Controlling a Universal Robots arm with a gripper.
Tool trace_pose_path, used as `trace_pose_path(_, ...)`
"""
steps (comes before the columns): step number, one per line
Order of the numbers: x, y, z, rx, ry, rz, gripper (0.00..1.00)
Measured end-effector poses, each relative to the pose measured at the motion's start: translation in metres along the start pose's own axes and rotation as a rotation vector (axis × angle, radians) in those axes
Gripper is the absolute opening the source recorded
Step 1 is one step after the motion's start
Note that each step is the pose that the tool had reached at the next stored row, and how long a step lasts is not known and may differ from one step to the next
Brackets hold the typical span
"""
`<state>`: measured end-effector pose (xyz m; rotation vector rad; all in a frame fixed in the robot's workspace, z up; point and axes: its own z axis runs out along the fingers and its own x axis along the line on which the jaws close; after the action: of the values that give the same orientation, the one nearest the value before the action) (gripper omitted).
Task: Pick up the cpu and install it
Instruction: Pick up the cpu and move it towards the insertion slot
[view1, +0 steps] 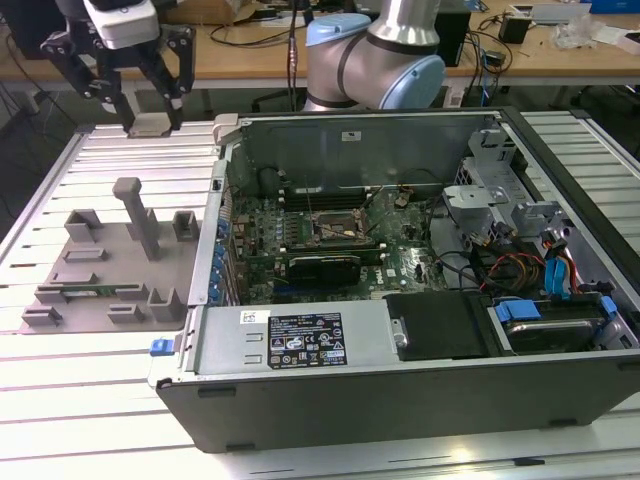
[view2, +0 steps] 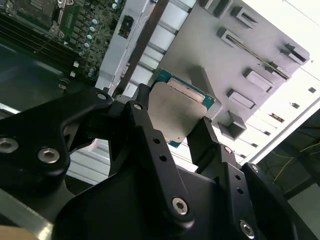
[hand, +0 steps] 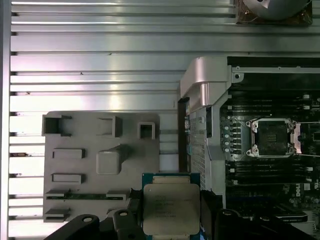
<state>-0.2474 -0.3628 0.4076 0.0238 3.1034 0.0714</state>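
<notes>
Slatted metal table (view1: 80, 400) runs across the scene, pale ribs lengthwise.

Computer case (view1: 400, 400), side panel off, lies flat over the centre and the exterior view's right. Interior exposed: cables, drive bay, black shroud near the front wall.

Arm (view1: 385, 60), silver and blue joints, stands behind the case at the upper centre of the exterior view.

Grey fixture tray (view1: 100, 270) sits on the table on the exterior view's left, just beside the case wall. It carries upright posts and slotted blocks, and is also seen in the first wrist view (hand: 80, 150).

Green motherboard (view1: 400, 265) lies flat on the case floor.

Gripper (view1: 152, 120), black linkage, hangs in the upper part of the exterior view's left. It is above the table, beyond the tray's far edge and clear of the case. Fingers (view2: 150, 140) are drawn in against opposite edges of the cpu, pinching it.

Socket (hand: 272, 137), a black-framed square on the board, has its dark centre exposed. It is well apart from the gripper.

Cpu (hand: 171, 207): silver-grey top plate on a green substrate edge. It is held aloft between the fingertips, touching neither tray nor table. The plate faces both wrist cameras (view2: 175, 112). In the exterior view it is a small pale block (view1: 152, 127) at the fingertips.
</notes>
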Motion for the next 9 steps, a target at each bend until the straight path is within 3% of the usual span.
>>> trace_pose_path(9,-0.0222,0.0000,0.0008,0.0000,0.0001,0.000,0.55)
